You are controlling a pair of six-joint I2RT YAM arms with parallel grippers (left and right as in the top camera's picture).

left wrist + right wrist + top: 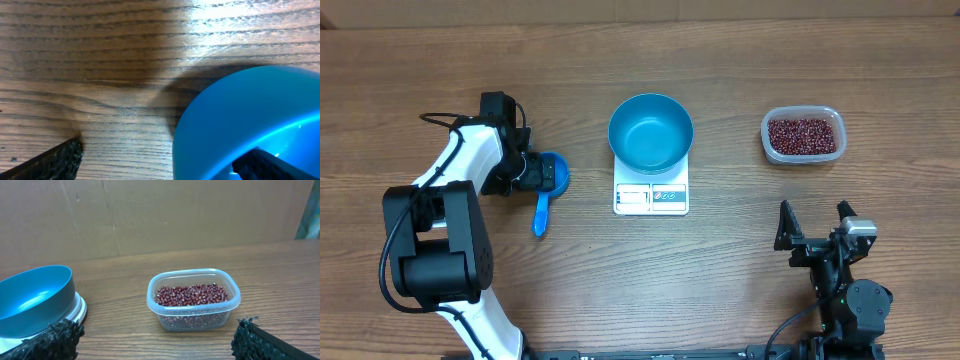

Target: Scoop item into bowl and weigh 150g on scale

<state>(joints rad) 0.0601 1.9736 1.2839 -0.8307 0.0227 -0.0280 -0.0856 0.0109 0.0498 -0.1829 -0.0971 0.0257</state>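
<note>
The writing first: the scale [651, 196] has a grey display and a labelled button strip along its near edge. The print is too small to read, and I can see no brand anywhere else.

The blue bowl [651, 130] sits on the scale's plate, empty. It is well off to the right of the left claw [532, 172], and ahead and to the left of the right claw [812, 212]. The beans [803, 134] all lie in a clear tub [764, 135], straight ahead of the right claw and well clear of it, with nothing between them.

Both claws are released, jaws spread wide and gripping nothing. The left claw is low over the wooden surface [740, 270], right at a small blue scoop [554, 174]. In its wrist view the scoop's cup fills the space by one finger [272, 167], while the other finger [55, 160] stands over bare wood. Whether the first finger touches the cup I cannot tell. The scoop's handle points back towards the near edge.

Behind the tub, past the far edge of the surface, stands brown cardboard [150, 215].
</note>
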